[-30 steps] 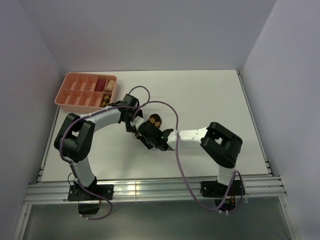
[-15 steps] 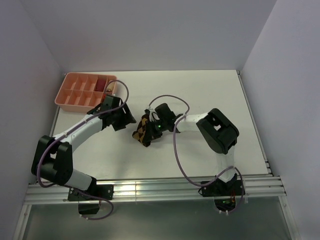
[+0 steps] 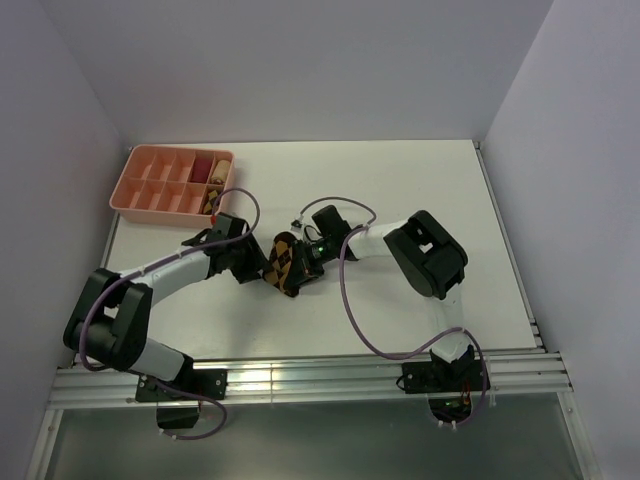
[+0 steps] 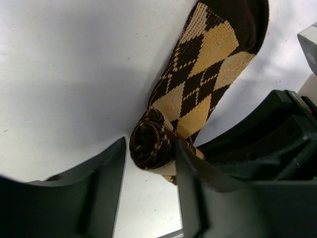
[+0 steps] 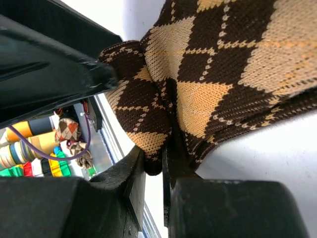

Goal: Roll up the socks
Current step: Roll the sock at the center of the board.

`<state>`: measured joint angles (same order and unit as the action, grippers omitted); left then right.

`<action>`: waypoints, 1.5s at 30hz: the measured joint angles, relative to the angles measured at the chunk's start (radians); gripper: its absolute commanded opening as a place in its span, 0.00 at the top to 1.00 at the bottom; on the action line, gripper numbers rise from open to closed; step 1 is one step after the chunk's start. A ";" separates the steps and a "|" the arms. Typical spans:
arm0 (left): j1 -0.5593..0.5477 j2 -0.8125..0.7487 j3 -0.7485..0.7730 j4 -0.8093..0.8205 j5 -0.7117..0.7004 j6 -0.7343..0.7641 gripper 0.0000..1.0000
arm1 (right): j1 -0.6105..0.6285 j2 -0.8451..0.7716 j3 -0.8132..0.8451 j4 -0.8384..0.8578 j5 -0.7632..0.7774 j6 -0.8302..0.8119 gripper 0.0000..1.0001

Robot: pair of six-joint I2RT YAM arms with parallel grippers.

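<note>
Socks point(image 4: 198, 84), rolled end inside left gripper point(image 4: 148, 151), far end cropped

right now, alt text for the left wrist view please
A brown and tan argyle sock lies on the white table, its near end rolled into a tight coil between the dark fingers of the left claw.

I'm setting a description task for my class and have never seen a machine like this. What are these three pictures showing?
Two robot arms are bolted at the near edge of a white table. One picture looks down from above; the other two come from a camera on each arm's wrist. On the table sit a pink divided tray and a brown-and-tan argyle sock, partly rolled. The right gripper pinches the sock's fabric. The left gripper has its fingers either side of the rolled end; whether they squeeze it is unclear.
</note>
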<state>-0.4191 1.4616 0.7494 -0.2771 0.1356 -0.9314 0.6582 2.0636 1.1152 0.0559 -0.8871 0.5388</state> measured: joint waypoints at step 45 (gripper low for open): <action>-0.140 0.384 0.390 -0.045 0.032 0.319 0.75 | 0.372 -0.395 -0.088 -0.175 1.160 -0.467 0.43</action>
<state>-0.5594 1.8458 1.1397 -0.3225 0.1677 -0.6128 1.0306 1.6688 1.0275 -0.1192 0.2733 0.0723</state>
